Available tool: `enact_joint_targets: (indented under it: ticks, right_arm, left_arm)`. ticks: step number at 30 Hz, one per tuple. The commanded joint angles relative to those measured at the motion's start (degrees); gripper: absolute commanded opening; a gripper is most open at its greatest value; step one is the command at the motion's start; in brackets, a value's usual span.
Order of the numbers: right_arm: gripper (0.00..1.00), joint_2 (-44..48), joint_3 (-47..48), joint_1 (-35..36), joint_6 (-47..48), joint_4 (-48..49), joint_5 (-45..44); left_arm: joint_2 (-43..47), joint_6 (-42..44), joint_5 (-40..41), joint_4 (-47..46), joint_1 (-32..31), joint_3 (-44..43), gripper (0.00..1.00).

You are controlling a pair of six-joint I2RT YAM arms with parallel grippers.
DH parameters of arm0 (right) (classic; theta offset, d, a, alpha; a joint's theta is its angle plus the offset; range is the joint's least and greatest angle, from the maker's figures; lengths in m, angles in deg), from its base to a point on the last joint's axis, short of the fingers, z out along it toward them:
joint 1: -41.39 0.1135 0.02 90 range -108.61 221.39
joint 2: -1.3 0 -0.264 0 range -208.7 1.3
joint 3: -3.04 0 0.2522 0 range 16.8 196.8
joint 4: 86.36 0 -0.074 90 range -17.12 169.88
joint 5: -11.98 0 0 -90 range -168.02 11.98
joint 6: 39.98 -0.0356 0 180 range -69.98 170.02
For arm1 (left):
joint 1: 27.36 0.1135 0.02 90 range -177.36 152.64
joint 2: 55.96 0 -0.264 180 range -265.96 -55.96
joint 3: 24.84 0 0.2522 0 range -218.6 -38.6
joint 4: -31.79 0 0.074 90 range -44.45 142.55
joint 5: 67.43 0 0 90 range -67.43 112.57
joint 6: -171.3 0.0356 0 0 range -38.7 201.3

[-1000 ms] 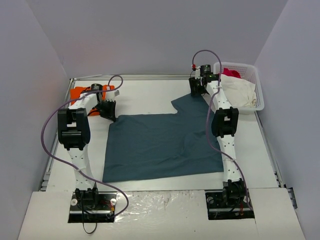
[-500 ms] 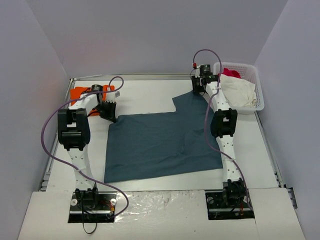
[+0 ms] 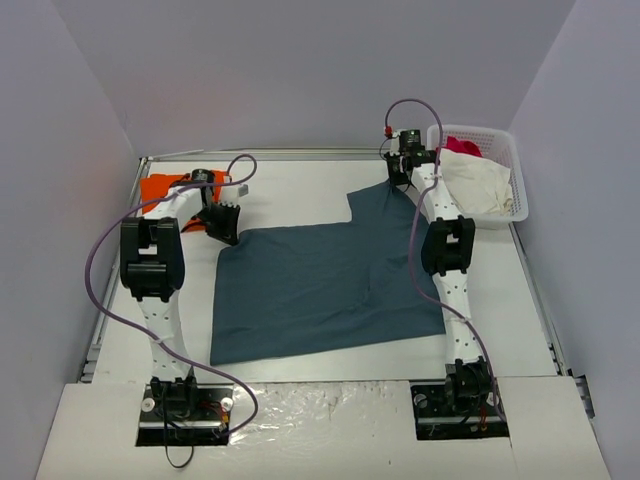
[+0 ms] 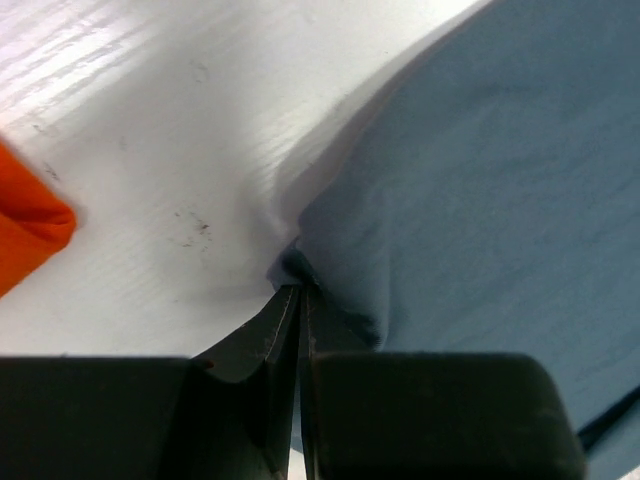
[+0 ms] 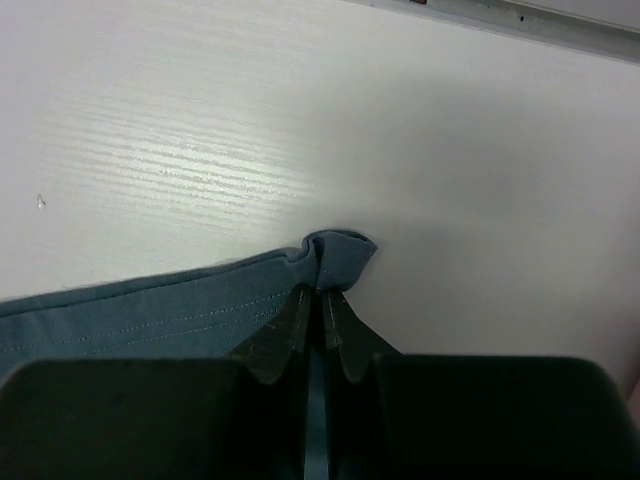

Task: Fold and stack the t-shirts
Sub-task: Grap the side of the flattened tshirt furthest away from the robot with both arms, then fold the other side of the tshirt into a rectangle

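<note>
Because each pinch catches only a small bunch of cloth, I worry most about slip. My left gripper [image 4: 298, 290] is pressed together on the far-left corner of the plain slate-blue cloth t-shirt [image 3: 320, 285], which lies spread flat on the white table [image 3: 300, 190]. My right gripper [image 5: 320, 292] nips its far-right hem corner. Uneven lifting could tug one corner free, or sweep cloth onto the bright orange t-shirt [image 3: 165, 187] lying just beside the left gripper.

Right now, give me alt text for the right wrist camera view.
The right tool pinches a bunched corner of the soft slate-blue cloth t-shirt lying on the white table. A metal rail crosses the top right.
</note>
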Motion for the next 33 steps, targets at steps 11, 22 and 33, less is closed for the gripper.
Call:
enact_joint_targets:
  ticks: [11, 22, 33]
  right_arm:
    - [0.0, 23.4, -19.5, -0.6, 5.1, -0.8, 0.4]
    - [0.0, 41.2, -34.8, -1.0, 6.9, -2.4, -0.1]
    - [0.0, 57.1, -49.8, -0.8, 10.0, -9.7, 0.0]
  left_arm:
    - [9.7, 4.0, 0.1, 5.2, -0.2, -4.2, 0.02]
    - [16.9, 5.9, -1.3, 4.8, 0.4, 2.6, 0.02]
    - [24.5, 11.0, -6.2, 6.7, 4.8, 10.9, 0.02]
